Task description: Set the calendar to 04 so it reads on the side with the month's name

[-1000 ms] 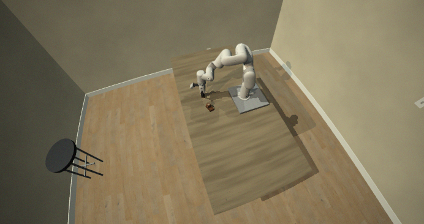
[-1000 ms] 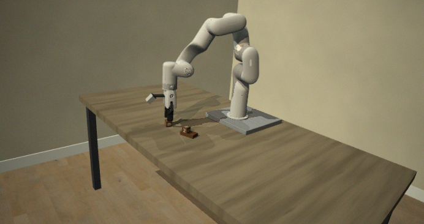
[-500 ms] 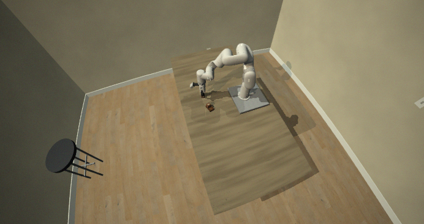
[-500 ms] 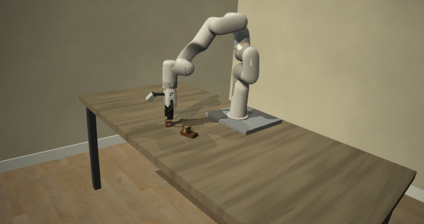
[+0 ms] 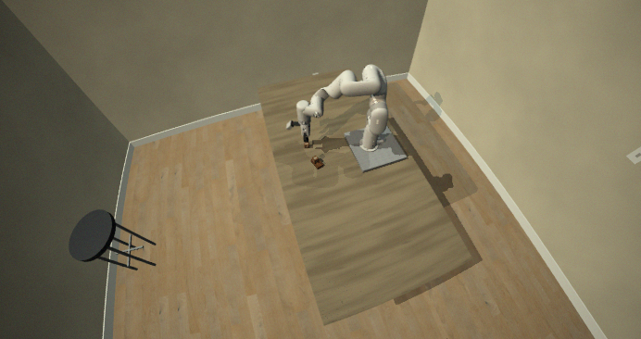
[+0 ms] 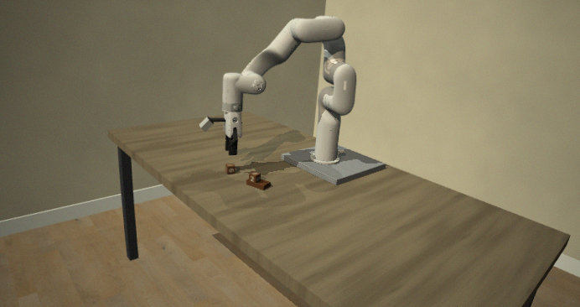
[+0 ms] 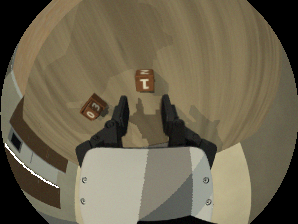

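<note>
My gripper [image 5: 306,139] [image 6: 231,152] [image 7: 144,103] is open and empty, pointing down above a loose brown cube [image 5: 307,145] [image 6: 230,169] [image 7: 145,81]. That cube stands on the table; the wrist view shows a white 1 on one face and another character beside it. A second brown cube [image 5: 316,158] [image 6: 254,177] [image 7: 93,107] sits at one end of the brown tray [image 5: 319,165] [image 6: 259,184]. The exterior view shows a 2 on its side; the wrist view shows 0 and 3 on two faces. The tray appears flat on the table. The month's name cannot be read.
The wooden table [image 5: 370,223] [image 6: 377,227] carries the arm's grey base plate [image 5: 386,156] [image 6: 335,178], to the right of the tray in the top and exterior views. The table's long edge lies left of both cubes. A dark stool [image 5: 92,235] stands on the floor away from the table.
</note>
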### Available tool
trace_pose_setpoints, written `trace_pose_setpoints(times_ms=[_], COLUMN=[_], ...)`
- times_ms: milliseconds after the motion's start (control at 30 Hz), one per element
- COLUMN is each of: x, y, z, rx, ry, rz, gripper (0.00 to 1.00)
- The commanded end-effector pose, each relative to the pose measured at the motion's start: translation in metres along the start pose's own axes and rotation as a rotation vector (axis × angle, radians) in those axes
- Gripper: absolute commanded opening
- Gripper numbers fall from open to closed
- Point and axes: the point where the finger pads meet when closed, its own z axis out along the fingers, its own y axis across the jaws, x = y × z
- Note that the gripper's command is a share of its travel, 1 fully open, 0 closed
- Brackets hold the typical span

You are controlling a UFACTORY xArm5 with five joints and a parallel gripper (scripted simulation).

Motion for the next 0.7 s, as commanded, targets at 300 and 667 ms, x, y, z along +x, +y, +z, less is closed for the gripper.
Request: trace_pose_setpoints(times_ms=[300, 667], x=[-0.0004, -0.0037], y=[0.0000, -0.0026], z=[-0.0063, -0.0036], rx=[0.000, 0.001], ry=[0.122, 0.249], rz=[0.000, 0.002], gripper=[0.49, 0.49])
